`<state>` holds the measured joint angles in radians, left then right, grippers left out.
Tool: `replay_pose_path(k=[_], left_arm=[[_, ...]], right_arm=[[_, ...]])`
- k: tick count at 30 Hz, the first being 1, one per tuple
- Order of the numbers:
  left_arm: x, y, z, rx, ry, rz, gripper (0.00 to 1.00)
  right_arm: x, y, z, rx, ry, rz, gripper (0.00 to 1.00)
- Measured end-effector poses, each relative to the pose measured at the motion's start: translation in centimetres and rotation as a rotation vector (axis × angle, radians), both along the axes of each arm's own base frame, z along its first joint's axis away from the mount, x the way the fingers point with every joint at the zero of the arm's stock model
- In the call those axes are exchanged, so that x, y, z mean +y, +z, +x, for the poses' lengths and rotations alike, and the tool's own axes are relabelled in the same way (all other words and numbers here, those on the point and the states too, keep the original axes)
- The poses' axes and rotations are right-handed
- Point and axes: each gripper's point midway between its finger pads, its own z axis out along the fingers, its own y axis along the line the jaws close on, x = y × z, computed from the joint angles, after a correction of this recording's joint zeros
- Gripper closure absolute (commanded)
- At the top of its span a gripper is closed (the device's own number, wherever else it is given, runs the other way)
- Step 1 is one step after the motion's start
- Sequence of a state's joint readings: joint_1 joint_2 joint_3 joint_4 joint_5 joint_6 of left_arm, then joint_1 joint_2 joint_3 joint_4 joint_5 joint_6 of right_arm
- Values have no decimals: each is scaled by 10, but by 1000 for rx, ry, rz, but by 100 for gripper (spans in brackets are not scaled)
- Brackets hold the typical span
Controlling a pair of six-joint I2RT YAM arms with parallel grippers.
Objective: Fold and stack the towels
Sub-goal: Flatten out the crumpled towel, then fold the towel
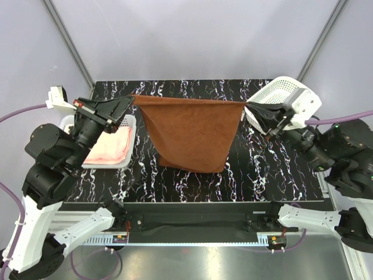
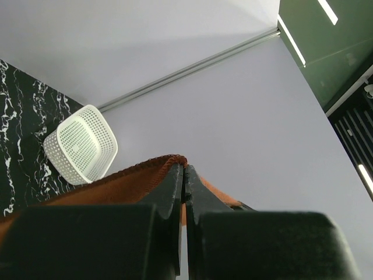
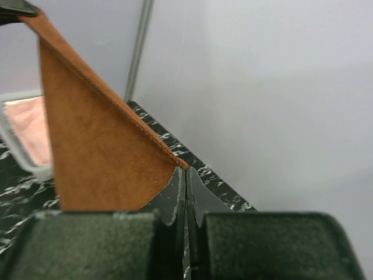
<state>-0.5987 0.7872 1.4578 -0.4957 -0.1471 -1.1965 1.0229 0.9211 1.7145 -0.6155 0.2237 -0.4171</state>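
- Above the middle of the black marbled table (image 1: 262, 169), the rust-brown towel (image 1: 192, 137) hangs spread between the two arms. Its top edge is pulled into a nearly straight line.
- Grip, left claw (image 1: 129, 100): fingers pressed fully together, pinching the towel's top left corner. In the left wrist view the hemmed corner pokes out right at the tips.
- Grip, right claw (image 1: 249, 107): fingers pressed fully together, pinching the top right corner. In the right wrist view the cloth's edge runs up and away from the tips toward the other arm.
- Below the held edge the towel narrows toward the bottom. Its lower edge sits low over the middle of the table; cannot tell whether it touches the surface.
- On the left side of the table, the pale pink towel (image 1: 111, 146) lies in the left white mesh basket (image 1: 108, 165), partly under the left arm.
- At the far right corner stands the right white mesh basket (image 1: 280, 90), just behind the right claw. It is empty.
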Motion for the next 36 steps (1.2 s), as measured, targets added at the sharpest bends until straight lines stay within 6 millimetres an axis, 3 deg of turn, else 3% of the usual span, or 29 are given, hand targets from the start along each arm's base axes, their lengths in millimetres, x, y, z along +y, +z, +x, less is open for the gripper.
replay_pose_path(k=[4, 8, 12, 17, 22, 28, 32, 36], left_arm=[[1, -3, 15, 11, 54, 51, 100], [5, -3, 60, 24, 196, 159, 100], [12, -16, 113, 42, 294, 230, 100], [17, -60, 195, 119, 314, 286, 100], [20, -133, 265, 210, 296, 316, 100], [11, -241, 344, 322, 213, 336, 100], [-2, -308, 385, 396, 125, 345, 100], [-11, -355, 415, 437, 60, 347, 100]], right_arm=[[2, -7, 33, -62, -159, -47, 100], [13, -8, 82, -95, -353, -109, 100], [14, -21, 159, -39, -480, -151, 100], [23, -72, 263, 101, -498, -194, 100], [29, -159, 328, 282, -477, -227, 100], [24, -247, 377, 448, -469, -198, 100], [20, -303, 412, 539, -466, -185, 100], [23, -351, 442, 611, -458, -186, 100]])
